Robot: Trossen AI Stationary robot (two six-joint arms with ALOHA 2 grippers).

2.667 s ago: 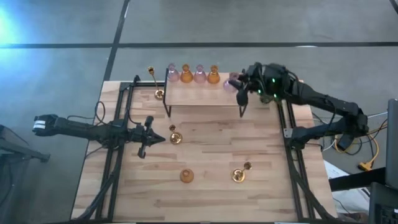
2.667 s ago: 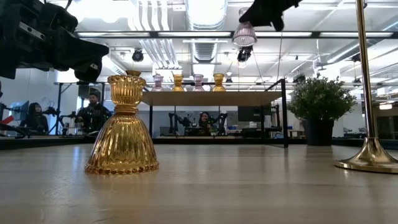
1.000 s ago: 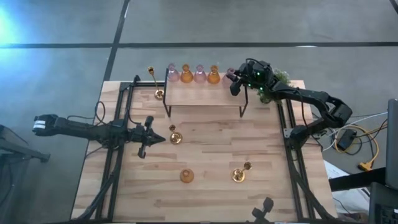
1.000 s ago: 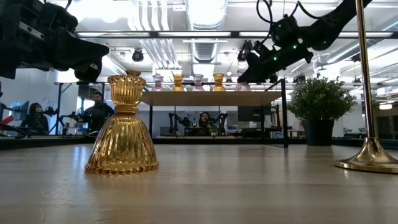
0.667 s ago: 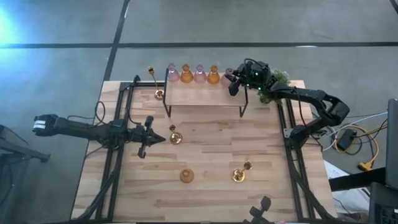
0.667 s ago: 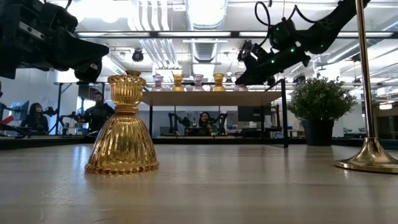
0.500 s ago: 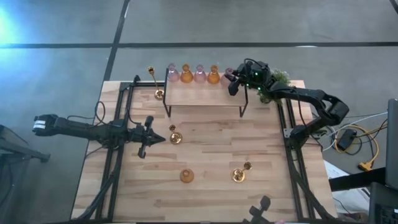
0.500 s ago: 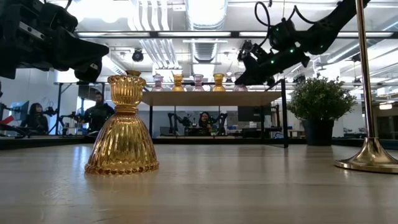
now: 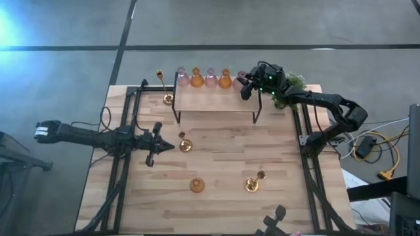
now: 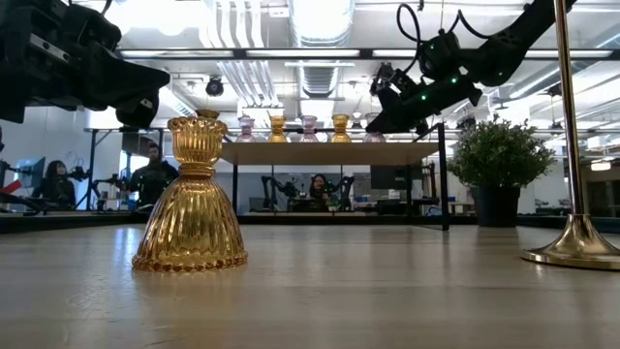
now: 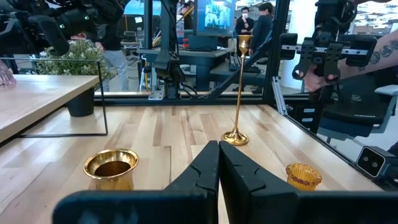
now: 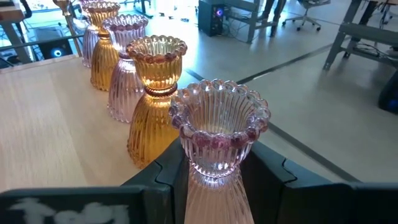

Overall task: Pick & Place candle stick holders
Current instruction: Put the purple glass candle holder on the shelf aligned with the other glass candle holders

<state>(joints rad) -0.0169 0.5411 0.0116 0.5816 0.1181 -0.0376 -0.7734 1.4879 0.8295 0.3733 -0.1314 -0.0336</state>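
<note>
Right gripper (image 9: 244, 85) clamped on a pink glass holder (image 12: 219, 140) at the right end of the raised shelf (image 9: 216, 97)

The holder stands upright between the fingers (image 12: 273, 174), just beside the row of four holders (image 9: 203, 78) along the shelf's far edge, its nearest neighbour an amber one (image 12: 155, 93). The left gripper (image 9: 152, 159) waits over the table's left side, fingers together, with a gold candlestick (image 9: 184, 144) just beside it. Another amber holder (image 9: 197, 185) and a second gold candlestick (image 9: 252, 183) stand near the front of the table (image 9: 216, 203), well apart from either gripper, and a third gold candlestick (image 9: 164, 88) stands left of the shelf
</note>
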